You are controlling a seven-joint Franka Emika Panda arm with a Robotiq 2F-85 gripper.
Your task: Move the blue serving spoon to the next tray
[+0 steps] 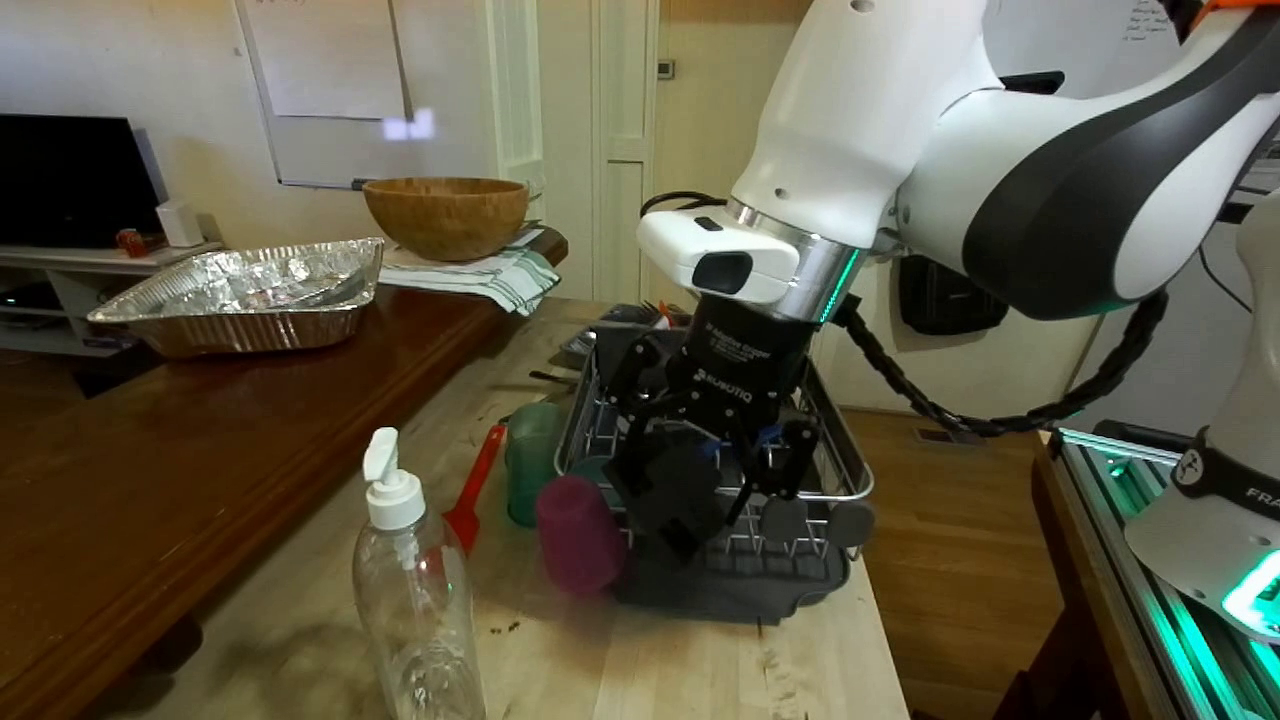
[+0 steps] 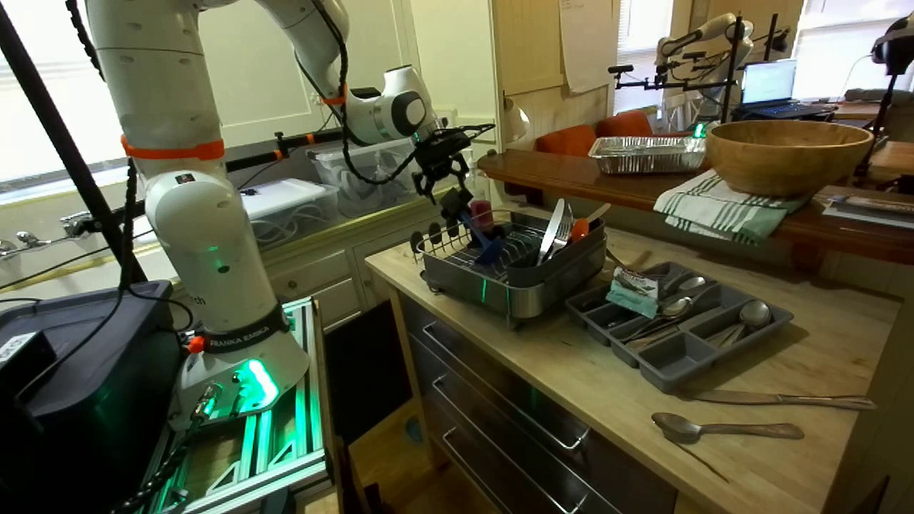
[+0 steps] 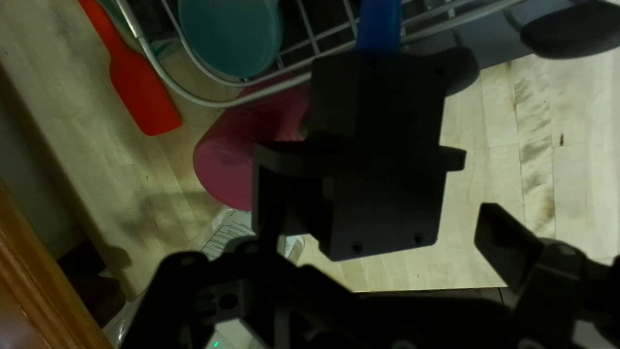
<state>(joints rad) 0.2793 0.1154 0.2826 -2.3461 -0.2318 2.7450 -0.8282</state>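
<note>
Black two-fingered Robotiq gripper [image 3: 395,213] nearest, jaws spread, nothing clamped; bright blue plastic spoon [image 2: 486,245] slants bowl-down into grey metal dish rack [image 2: 475,282], black boxy handle end [image 3: 387,179] seemingly between jaws.

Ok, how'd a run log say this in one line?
blue serving spoon: in dish rack, handle up | fingers: apart | black block: at handle's upper end

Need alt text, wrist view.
The open tool near a dark block that meets the blue spoon's handle; contact between tool and block is unclear. A magenta cup shows partly behind the block, near a wire rack; a red utensil lies on the wooden counter.
</note>
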